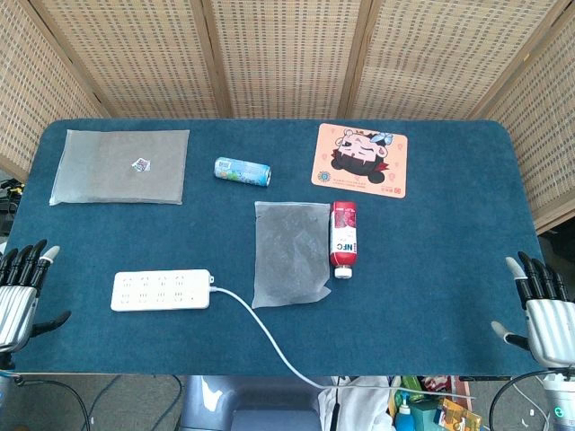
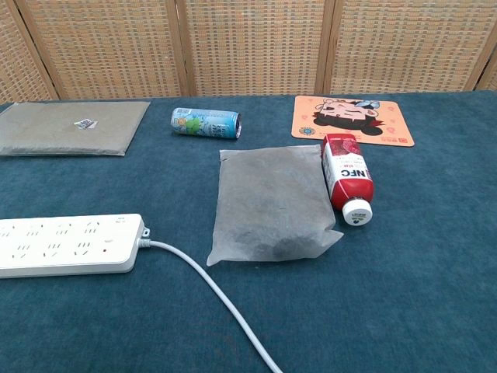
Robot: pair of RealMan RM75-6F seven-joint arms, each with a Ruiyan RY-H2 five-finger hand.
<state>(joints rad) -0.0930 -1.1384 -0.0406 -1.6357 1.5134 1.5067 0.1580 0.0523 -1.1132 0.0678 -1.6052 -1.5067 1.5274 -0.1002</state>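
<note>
My left hand [image 1: 20, 292] hovers at the table's front left corner, fingers spread, holding nothing; the white power strip [image 1: 162, 290] [image 2: 68, 245] lies nearest to it. At the front right corner my right hand [image 1: 539, 310] is likewise empty with fingers apart. In the middle lies a grey translucent pouch [image 1: 289, 252] [image 2: 273, 203], and a red NFC juice bottle [image 1: 343, 238] [image 2: 347, 177] lies on its side against the pouch's right edge, cap toward me. A blue-green can [image 1: 242, 171] [image 2: 205, 123] lies on its side further back. Neither hand appears in the chest view.
A flat grey bag with a small sticker [image 1: 120, 167] [image 2: 71, 127] lies at the back left. A cartoon-print mat [image 1: 360, 159] [image 2: 353, 120] sits at the back right. The strip's white cable [image 1: 265, 337] [image 2: 213, 291] runs off the front edge. Wicker screens [image 1: 287, 54] stand behind the blue table [image 1: 449, 269].
</note>
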